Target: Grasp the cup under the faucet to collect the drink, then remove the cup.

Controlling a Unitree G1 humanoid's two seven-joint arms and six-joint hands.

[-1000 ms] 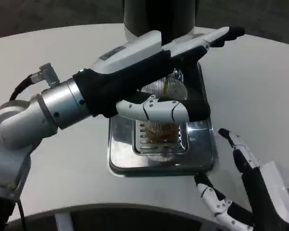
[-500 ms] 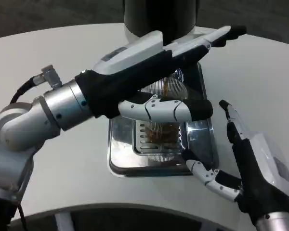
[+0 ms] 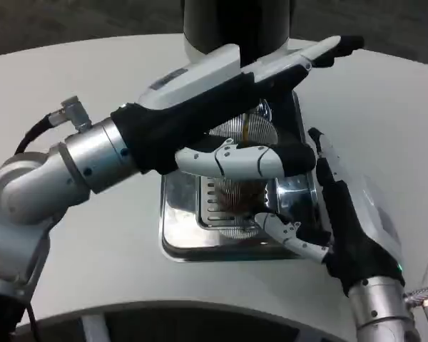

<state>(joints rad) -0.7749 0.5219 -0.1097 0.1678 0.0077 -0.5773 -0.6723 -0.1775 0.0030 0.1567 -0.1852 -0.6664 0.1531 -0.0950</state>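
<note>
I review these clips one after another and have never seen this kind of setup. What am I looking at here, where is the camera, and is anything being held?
This is a humanoid robot seen from a camera on its own head, looking down at a white round table. Its left hand reaches across from the picture's left and is held open above a clear ribbed plastic cup, which stands on a shiny metal drip tray in front of a dark cylindrical drink dispenser. A thin brown stream of drink runs into the cup, and brown liquid shows low in it. The right hand sits at the tray's right edge with fingers spread, holding nothing; one finger reaches over the tray.
</note>
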